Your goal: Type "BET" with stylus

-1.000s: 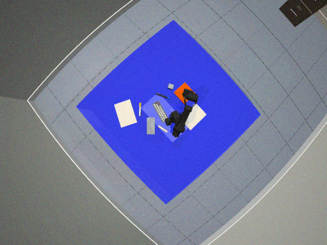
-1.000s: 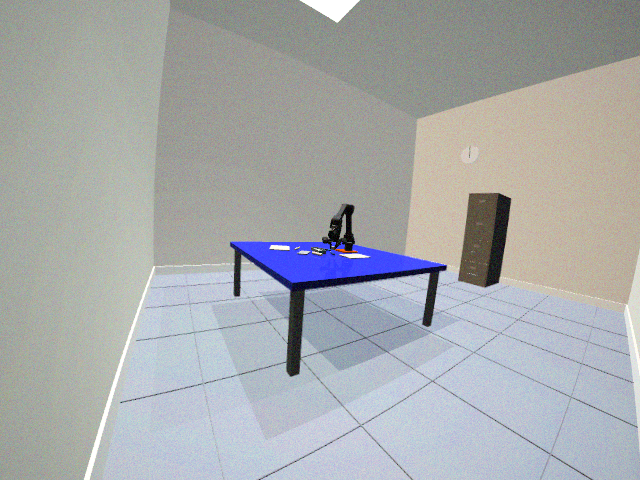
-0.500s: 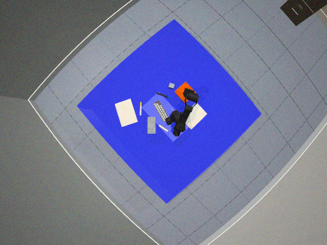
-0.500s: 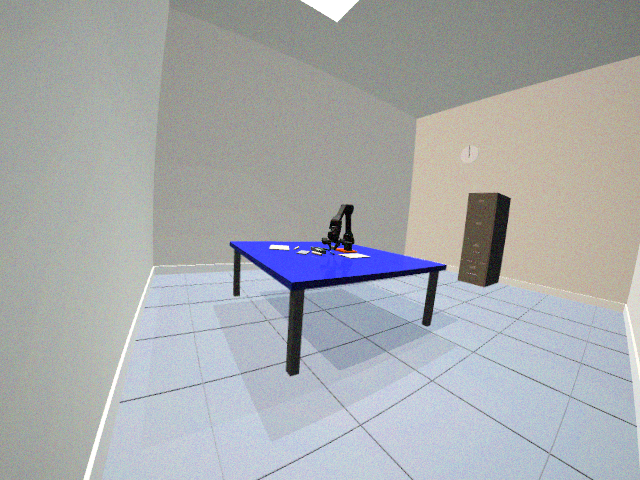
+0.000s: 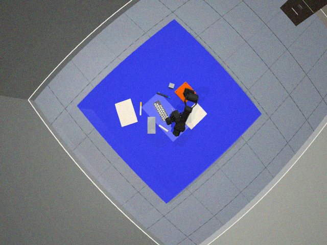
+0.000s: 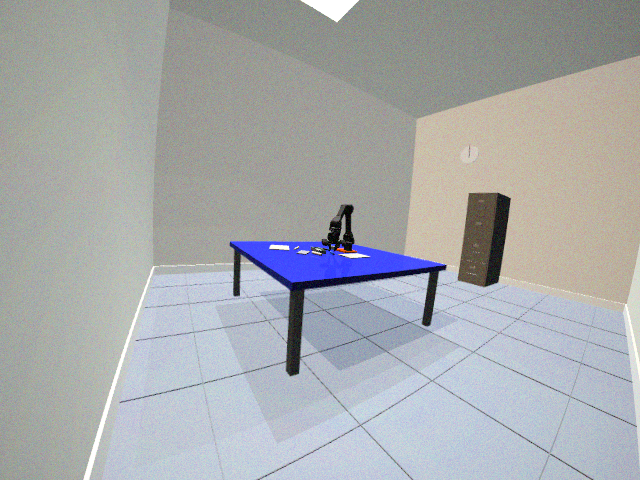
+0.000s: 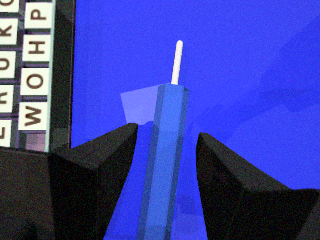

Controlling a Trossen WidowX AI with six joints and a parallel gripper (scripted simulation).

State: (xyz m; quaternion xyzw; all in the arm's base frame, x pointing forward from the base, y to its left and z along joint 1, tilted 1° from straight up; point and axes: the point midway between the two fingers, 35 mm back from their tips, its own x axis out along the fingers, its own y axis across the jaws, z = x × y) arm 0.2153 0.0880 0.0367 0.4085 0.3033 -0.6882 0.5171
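The blue hexagonal stylus (image 7: 169,112) with a thin white tip lies on the desk, pointing up in the wrist view. My gripper (image 7: 167,136) (image 6: 331,249) is part open and low over it. The fingers stand on either side of the stylus, with blue desk showing in both gaps. The keyboard (image 5: 160,109) (image 7: 61,75) has dark housing and white keys; it lies left of the stylus in the wrist view. W, O, H and P show along its near edge, with R, U and K beside them. Keys B, E and T are not readable there; my left finger covers the keyboard's lower part.
The blue desk (image 5: 168,171) (image 6: 310,276) carries an orange plate (image 5: 179,91) by the arm's base, white sheets (image 5: 126,113) (image 5: 198,114), a grey block (image 5: 151,125), a small grey cube (image 5: 171,85), a dark pen (image 5: 163,95), a yellow-capped marker (image 5: 140,109) and a white bar (image 5: 163,128).
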